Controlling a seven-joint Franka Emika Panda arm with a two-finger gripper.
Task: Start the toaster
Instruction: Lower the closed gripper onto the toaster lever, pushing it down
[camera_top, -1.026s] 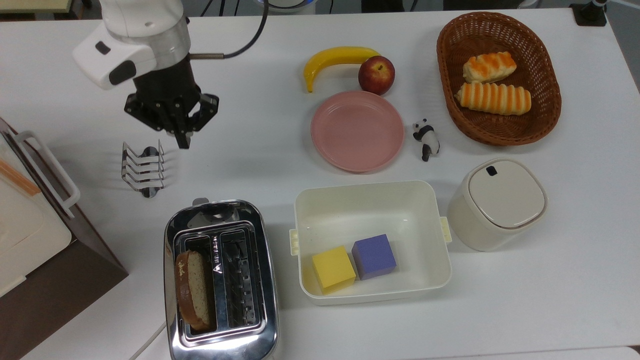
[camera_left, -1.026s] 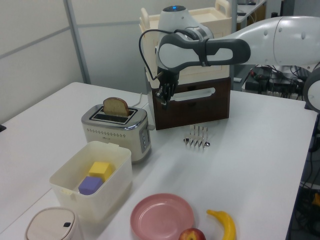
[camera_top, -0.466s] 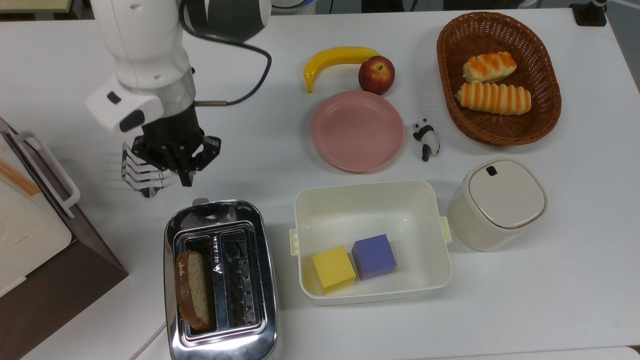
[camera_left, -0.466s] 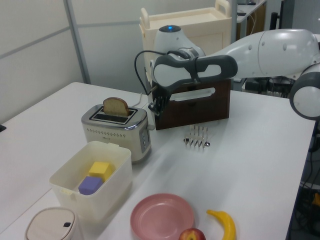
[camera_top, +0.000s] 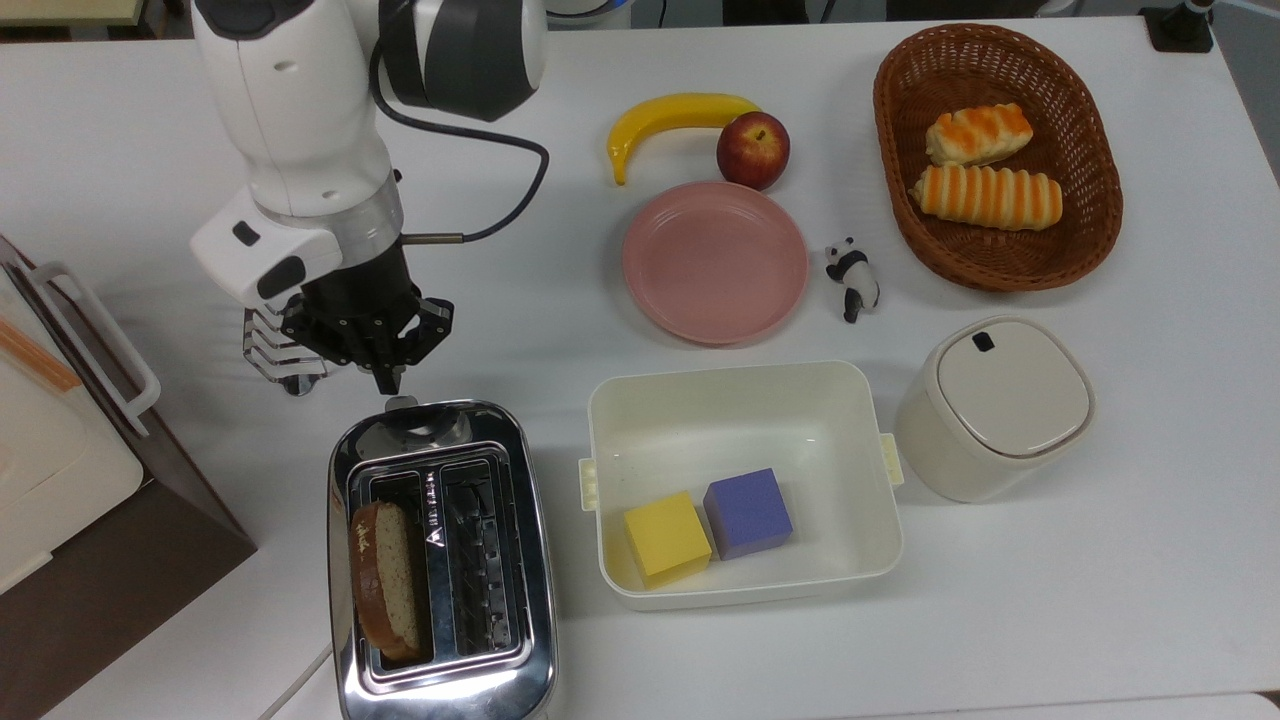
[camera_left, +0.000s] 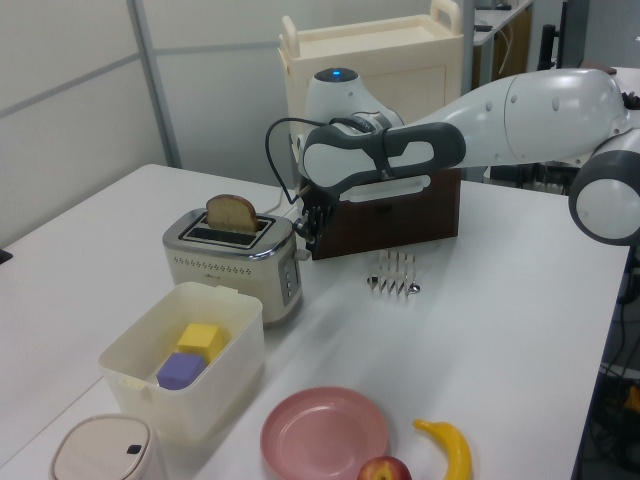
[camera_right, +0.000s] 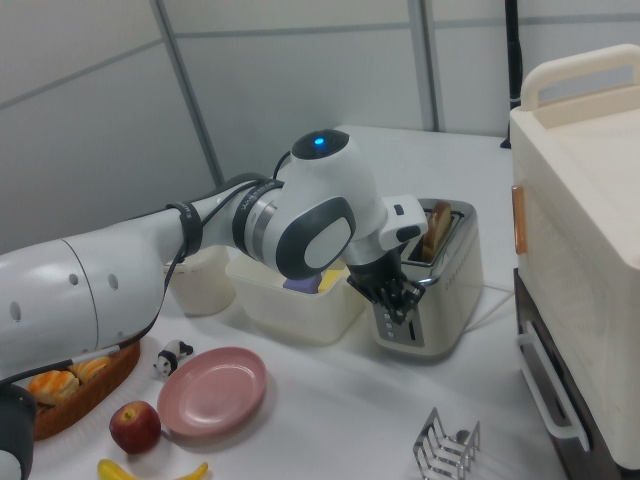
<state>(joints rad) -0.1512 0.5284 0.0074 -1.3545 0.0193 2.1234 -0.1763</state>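
A shiny chrome toaster, bread slice in one slot, is seen at the white table's front edge in the top view. The gripper is poised near its lever end, fingers pressed together, nothing held. Grey wall panels are seen behind.

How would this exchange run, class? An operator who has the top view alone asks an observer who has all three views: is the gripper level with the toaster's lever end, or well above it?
Observer: In the left view the gripper hangs beside the toaster's end face, about level with its top edge.
Operator: Is the bread down in the slot?
Observer: No. The left view shows the bread slice standing well above the toaster's top.
Operator: What is on that end face?
Observer: The right view shows a strip of controls running down it, just below the gripper.
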